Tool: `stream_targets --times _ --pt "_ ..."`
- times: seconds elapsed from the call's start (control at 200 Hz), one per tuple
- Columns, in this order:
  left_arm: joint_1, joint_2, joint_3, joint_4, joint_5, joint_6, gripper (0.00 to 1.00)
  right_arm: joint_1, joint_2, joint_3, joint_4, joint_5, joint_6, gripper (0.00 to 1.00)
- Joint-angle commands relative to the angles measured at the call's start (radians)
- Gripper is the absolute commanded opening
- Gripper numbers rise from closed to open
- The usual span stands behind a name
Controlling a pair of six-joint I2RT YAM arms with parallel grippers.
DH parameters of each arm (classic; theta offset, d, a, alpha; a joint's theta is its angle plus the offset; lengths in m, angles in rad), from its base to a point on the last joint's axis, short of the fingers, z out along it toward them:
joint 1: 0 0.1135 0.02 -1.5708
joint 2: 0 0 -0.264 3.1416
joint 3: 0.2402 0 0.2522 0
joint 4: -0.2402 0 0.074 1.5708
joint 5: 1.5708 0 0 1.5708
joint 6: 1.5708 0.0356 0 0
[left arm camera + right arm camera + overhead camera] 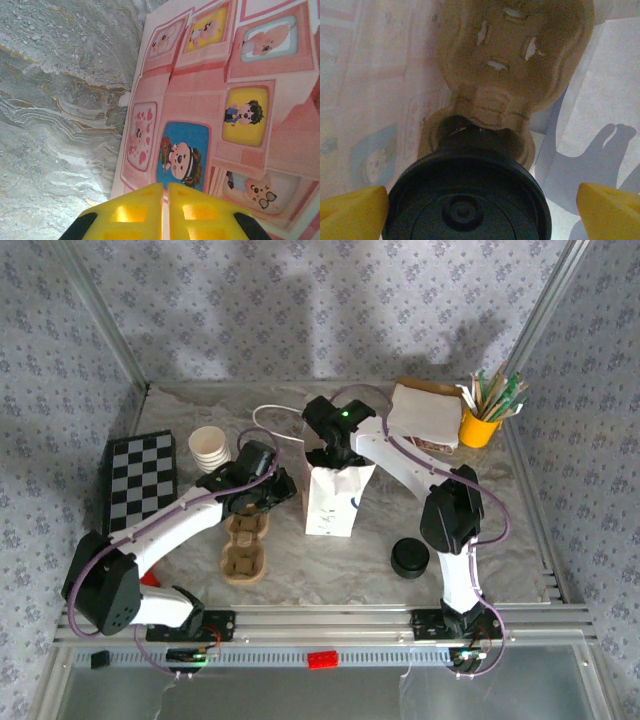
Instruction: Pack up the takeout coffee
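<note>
The right gripper [480, 195] is at the top of the white bag [330, 505], with its 2 yellow fingers spread wide. Between them is the black lid [465, 200], on top of the dark cup [472, 141]. The cup stands in a brown carrier [515, 60] down in the bag. The left gripper [165, 186] has its 2 fingers pressed together, beside the bag's pink picture side.
</note>
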Motion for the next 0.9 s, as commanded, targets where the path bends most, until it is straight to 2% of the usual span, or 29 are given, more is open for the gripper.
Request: stream_targets --times 0.0,0.425,0.895 --pt "-0.005 -0.022 0.029 -0.004 -0.007 0.005 0.11 0.007 0.018 0.028 -0.061 0.027 0.013 0.99" --pt "-0.004 -0.043 0.038 -0.022 -0.011 0.014 0.11 0.012 0.018 0.052 -0.082 0.039 0.013 1.00" --pt "0.018 -0.210 0.086 -0.205 -0.058 0.077 0.19 0.017 0.018 0.062 -0.089 0.049 0.012 1.00"
